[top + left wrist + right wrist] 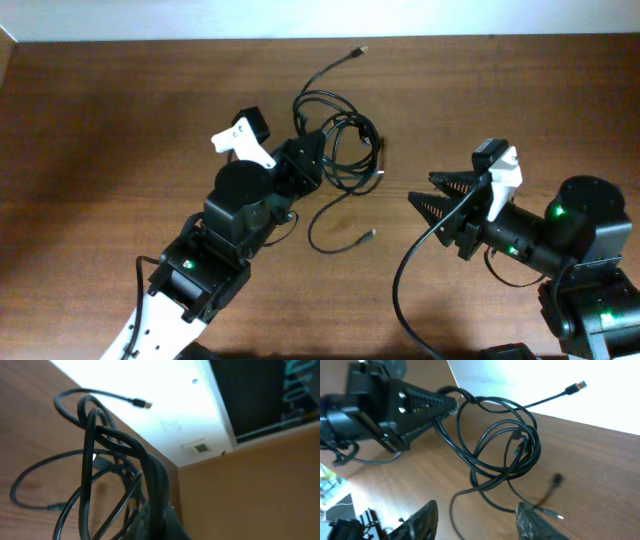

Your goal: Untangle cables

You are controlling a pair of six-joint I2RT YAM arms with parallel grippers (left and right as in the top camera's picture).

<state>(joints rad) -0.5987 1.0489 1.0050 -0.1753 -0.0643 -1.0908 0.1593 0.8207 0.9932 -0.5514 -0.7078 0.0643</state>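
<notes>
From overhead, the cables (348, 150) lie as a loose coil past the middle of the table (120, 130). One tail runs up to a plug (360, 49) right by the far edge. A second tail curls back toward the arm bases and ends in a small connector (370, 236). My left gripper (318, 145) is clamped tight on the coil's left side. My right gripper (420, 187) stands partly spread and empty, apart from the coil on its left, with bare wood between them. There is broad open wood to the left of both arms. The right wrist view adds what overhead blurs: the left fingers pinch strands where several loops cross, and the far plug is gold-tipped. The left wrist view shows loops and plugs mostly against the table top, its own fingers barely visible.
</notes>
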